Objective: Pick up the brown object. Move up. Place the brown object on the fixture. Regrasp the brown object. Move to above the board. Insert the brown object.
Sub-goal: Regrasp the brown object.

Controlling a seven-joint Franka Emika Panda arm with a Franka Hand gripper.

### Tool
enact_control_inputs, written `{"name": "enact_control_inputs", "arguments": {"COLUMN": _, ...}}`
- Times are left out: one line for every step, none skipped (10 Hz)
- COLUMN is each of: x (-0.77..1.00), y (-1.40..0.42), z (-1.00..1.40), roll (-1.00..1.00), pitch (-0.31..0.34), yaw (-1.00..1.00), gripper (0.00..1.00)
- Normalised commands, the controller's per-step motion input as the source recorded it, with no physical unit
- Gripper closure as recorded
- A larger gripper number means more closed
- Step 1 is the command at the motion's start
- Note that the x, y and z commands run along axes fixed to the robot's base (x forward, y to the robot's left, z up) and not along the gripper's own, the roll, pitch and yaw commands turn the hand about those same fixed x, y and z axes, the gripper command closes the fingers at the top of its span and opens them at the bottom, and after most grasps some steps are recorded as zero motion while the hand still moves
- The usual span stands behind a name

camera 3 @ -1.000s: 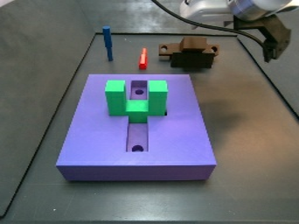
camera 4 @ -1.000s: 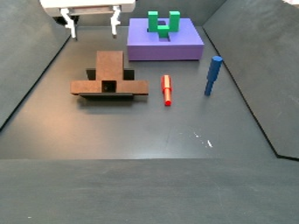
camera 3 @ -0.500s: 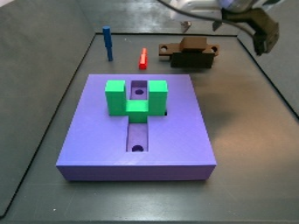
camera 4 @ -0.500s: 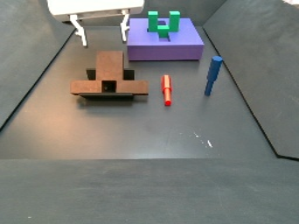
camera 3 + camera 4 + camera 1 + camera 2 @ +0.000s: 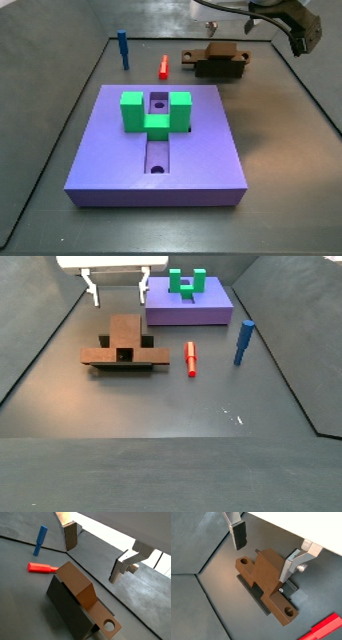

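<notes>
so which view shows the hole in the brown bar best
A wrist view: the brown bar fills it, a hole at each end visible. Another wrist view shows one hole; side views show it small. The gripper hangs open above.

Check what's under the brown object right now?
The brown object lies across the dark fixture, whose top face is mostly covered. The gripper hovers open above it, holding nothing.

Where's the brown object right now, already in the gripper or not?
Not held: in both side views the brown object lies across the fixture on the floor, beside the red bar. The open gripper hangs above it.
</notes>
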Motion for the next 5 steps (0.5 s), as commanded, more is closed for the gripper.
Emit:
{"name": "enact_control_inputs", "arguments": {"x": 0.16, "y": -0.03, "z": -0.02, "roll": 0.00, "pitch": 0.000, "yaw": -0.12, "gripper": 0.00}}
{"name": "enact_control_inputs", "arguments": {"x": 0.17, "y": 0.00, "z": -0.13, "roll": 0.00, "pitch": 0.000, "yaw": -0.34, "gripper": 0.00}}
{"name": "enact_control_inputs", "arguments": {"x": 0.12, "y": 0.00, "z": -0.19, "roll": 0.00, "pitch": 0.000, "yaw": -0.41, "gripper": 0.00}}
{"name": "enact_control_inputs", "arguments": {"x": 0.02, "y": 0.00, "z": -0.15, "roll": 0.00, "pitch": 0.000, "yaw": -0.29, "gripper": 0.00}}
{"name": "enact_control_inputs", "arguments": {"x": 0.03, "y": 0.00, "z": -0.21, "roll": 0.00, "pitch": 0.000, "yaw": -0.24, "gripper": 0.00}}
